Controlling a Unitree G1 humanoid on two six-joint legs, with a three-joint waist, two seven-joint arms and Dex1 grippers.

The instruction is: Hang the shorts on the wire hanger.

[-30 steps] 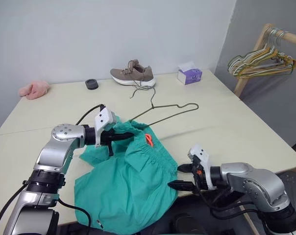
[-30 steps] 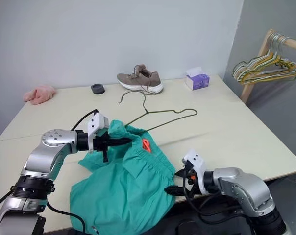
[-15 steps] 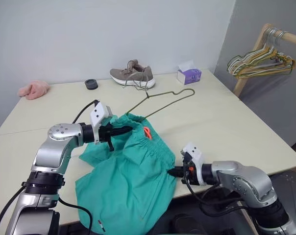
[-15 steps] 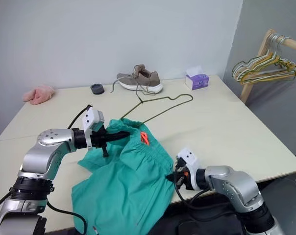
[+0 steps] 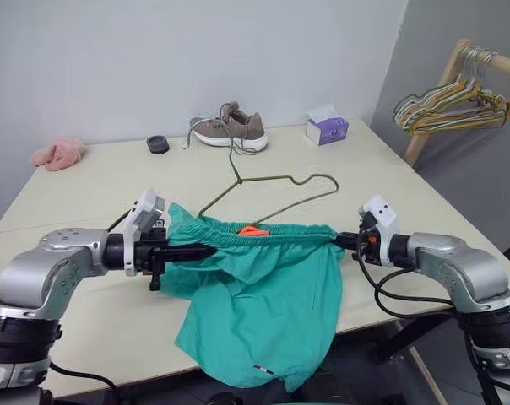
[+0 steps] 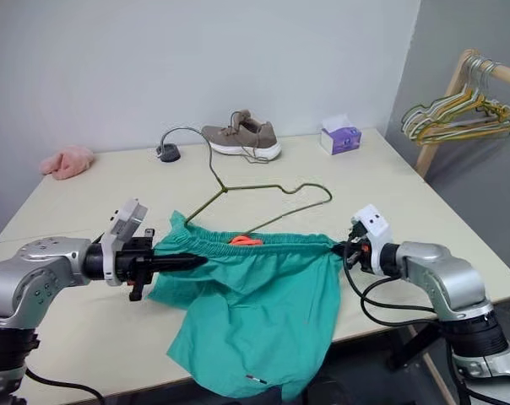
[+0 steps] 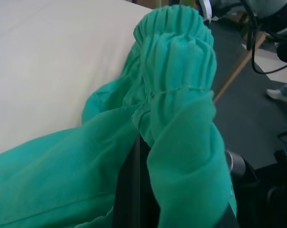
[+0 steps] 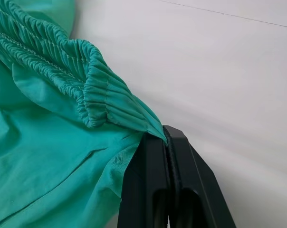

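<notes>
**Shorts pulled out wide**

Both arms have moved apart since a second ago, so the shorts (image 5: 263,287) now hang stretched in a line instead of lying in a heap. On the left, the left gripper (image 5: 206,250) is pinched tight on one end of the waistband. The wire hanger (image 5: 268,197) is raised off the table (image 5: 86,181), with its lower left part already inside the waistband. On the right, the right gripper (image 5: 340,241) is pinched on the other end. I think this is the spreading step. Next, the waistband must go over the rest of the hanger.
</notes>
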